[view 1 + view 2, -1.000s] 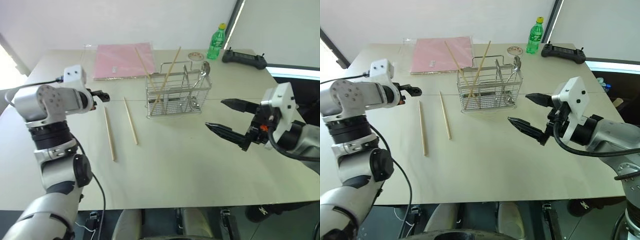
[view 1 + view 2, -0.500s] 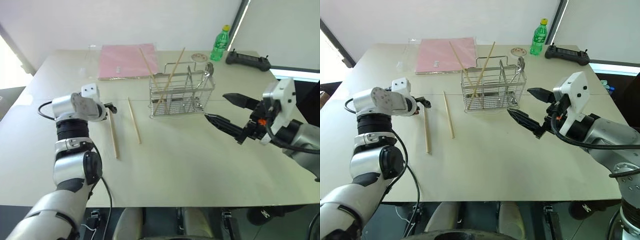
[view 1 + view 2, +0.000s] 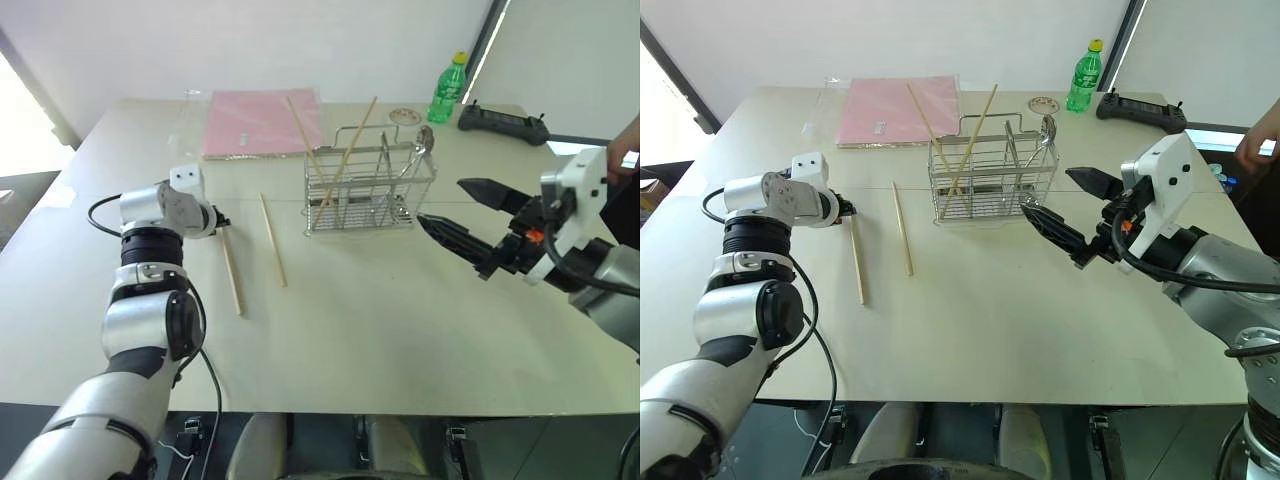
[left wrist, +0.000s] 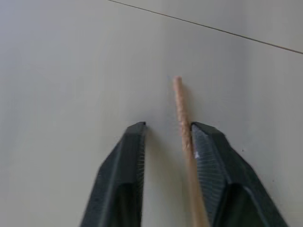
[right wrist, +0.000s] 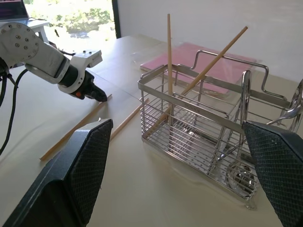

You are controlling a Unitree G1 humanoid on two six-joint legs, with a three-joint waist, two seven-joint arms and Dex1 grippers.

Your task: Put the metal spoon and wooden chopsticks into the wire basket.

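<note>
Pale surface point(image 3: 380, 330) under a white wall. At left-centre, the left gripper point(image 4: 165, 137) straddles the far tip of a wooden chopstick point(image 4: 182, 118), fingers nearly closed but gapped; it lies lengthwise toward the robot. Right gripper point(image 3: 465, 215) gapes empty. Wire basket point(image 3: 370, 190) holds two chopsticks and the metal spoon point(image 3: 424, 140).

front table point(image 3: 380, 330): bare | wire basket point(image 3: 370, 185): blocks centre
</note>
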